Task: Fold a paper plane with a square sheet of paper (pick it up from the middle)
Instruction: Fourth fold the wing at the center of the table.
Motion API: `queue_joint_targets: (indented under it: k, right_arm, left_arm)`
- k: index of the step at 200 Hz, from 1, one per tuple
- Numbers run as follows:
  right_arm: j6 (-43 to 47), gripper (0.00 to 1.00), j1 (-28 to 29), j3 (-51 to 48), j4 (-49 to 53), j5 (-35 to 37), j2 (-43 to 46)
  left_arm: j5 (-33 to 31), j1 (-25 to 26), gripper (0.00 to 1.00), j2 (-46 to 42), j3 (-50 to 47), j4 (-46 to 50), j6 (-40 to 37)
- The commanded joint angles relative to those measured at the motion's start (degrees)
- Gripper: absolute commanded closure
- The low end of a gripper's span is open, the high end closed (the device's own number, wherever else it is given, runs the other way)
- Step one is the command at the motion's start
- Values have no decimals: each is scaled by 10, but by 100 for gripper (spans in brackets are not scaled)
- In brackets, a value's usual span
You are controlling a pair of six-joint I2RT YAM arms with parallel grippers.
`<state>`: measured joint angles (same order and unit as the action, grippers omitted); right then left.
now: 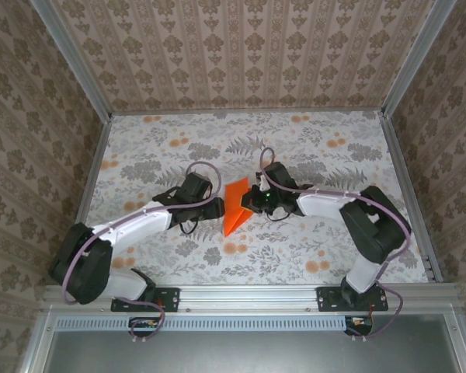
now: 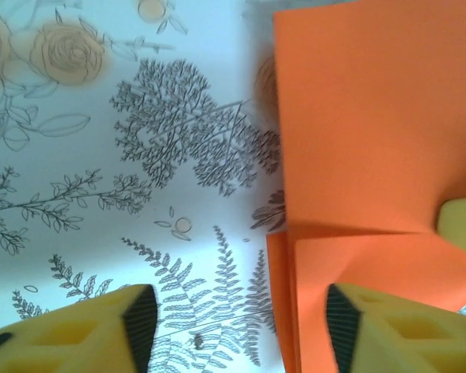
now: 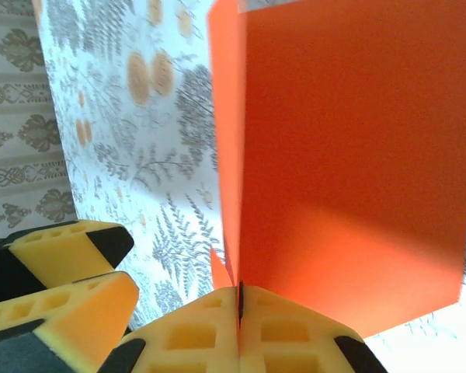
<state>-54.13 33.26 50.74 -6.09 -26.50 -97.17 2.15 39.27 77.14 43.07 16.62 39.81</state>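
Note:
The square sheet of paper is bright orange and folded into a pointed, creased shape at mid-table. My right gripper is at its right side, and in the right wrist view it is shut on a fold of the paper, which stands up on edge. My left gripper is at the paper's left side. In its own view it is open, with the paper's left edge lying between the fingertips and untouched by either pad.
The table is covered by a floral print with small orange flower blotches. Patterned walls and metal rails close in the table on three sides. The left gripper's yellow fingers are close beside the right gripper.

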Motion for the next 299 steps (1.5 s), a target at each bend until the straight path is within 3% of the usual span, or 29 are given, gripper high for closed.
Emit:
queue_joint_targets:
  k: [1, 30, 69, 107, 212, 246, 299]
  right_arm:
    - [22, 100, -3, 13, 113, 103, 48]
    - [-52, 100, -5, -8, 142, 178, 86]
    - [-135, 100, -5, 1, 160, 182, 72]
    - [-189, 100, -6, 18, 179, 168, 41]
    - [-243, 100, -33, 46, 197, 117, 7]
    - [-243, 100, -35, 47, 201, 102, -2]
    - [-246, 100, -35, 47, 204, 95, 0]
  left_arm:
    - [-2, -3, 31, -32, 9, -9, -39]
    - [25, 0, 20, -48, -3, -72, -81]
    - [45, 19, 0, -29, -13, -150, -145]
    - [51, 52, 0, 16, -22, -210, -204]
    - [11, 127, 16, 97, -85, -377, -327]
    - [3, 133, 29, 139, -65, -384, -356]
    - [-5, 132, 37, 167, -70, -429, -372]
